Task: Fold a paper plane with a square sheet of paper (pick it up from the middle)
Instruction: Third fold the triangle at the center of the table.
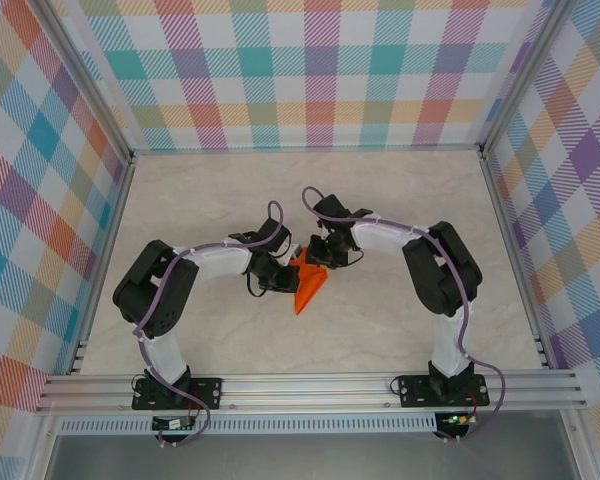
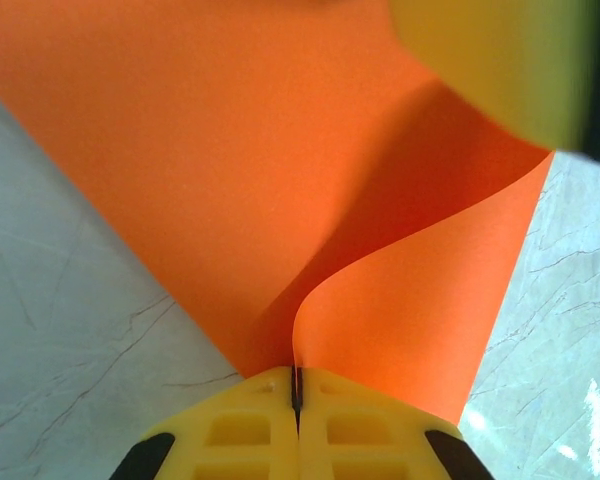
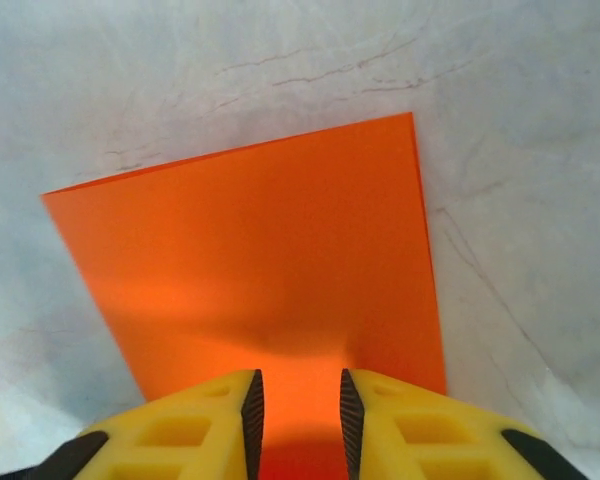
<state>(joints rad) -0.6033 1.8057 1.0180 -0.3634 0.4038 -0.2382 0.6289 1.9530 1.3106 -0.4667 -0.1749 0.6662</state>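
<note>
The partly folded orange paper sits mid-table between the two wrists. From above it reads as a narrow orange wedge, its tip aimed toward the near edge. In the left wrist view the paper is not flat: one layer curls upward from a crease and casts a shadow on the layer beneath. The left gripper is clenched on that crease, pads pressed together with the paper's edge caught between them. The right gripper stands over the paper's broad end with its pads parted, orange visible in the gap, so it is released and holds nothing. The paper looks smooth and low against the marbled table there. The folding is still under way. Still to come are flattening the raised layer, sharpening the centre crease, and lifting the plane by its middle. The paper still rests on the table.
</note>
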